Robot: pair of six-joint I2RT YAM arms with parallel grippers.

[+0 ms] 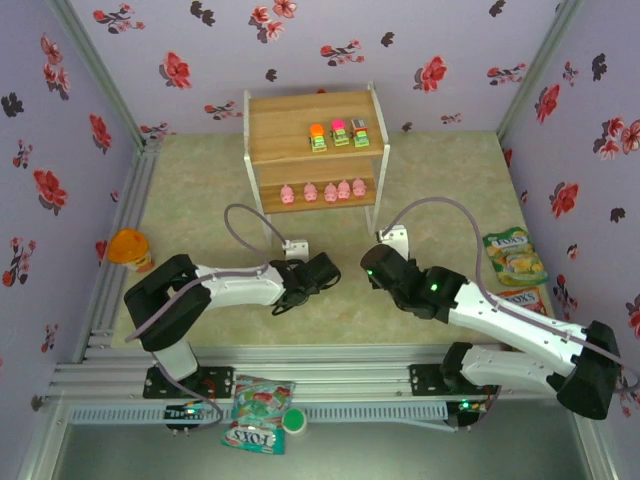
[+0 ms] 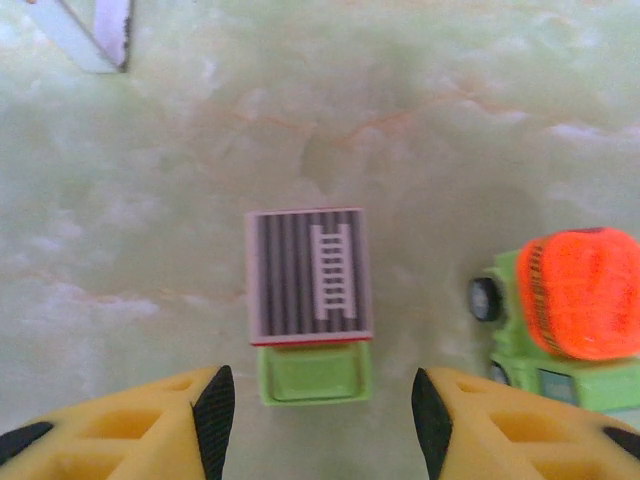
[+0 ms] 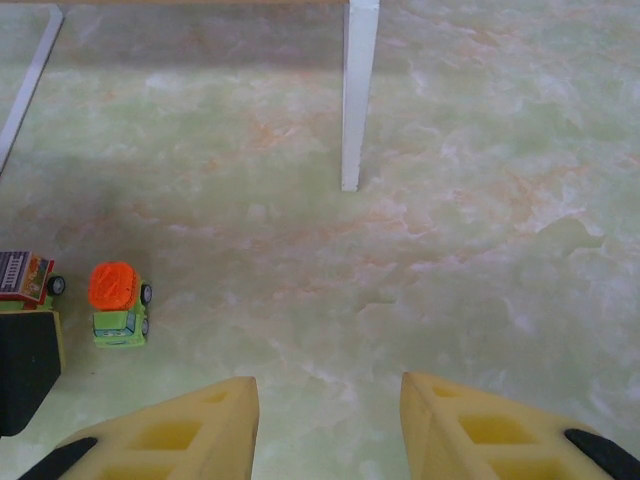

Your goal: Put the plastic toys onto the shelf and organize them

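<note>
In front of the light wooden two-tier shelf [image 1: 280,125], the left end effector [image 2: 322,415] is spread around a green plastic car with grey ladder roof [image 2: 310,290], an orange-topped car [image 2: 575,300] just beside. The right end effector [image 3: 330,410] is spread too. Three cars [image 1: 339,135] and five pink pigs [image 1: 323,191] stand on the shelf.

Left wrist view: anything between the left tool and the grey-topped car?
Nothing visible. The grey-topped car has its near end between the fingers of the open left tool, with gaps on both sides. The orange-topped car stands close beside one finger, not in the path.
</note>
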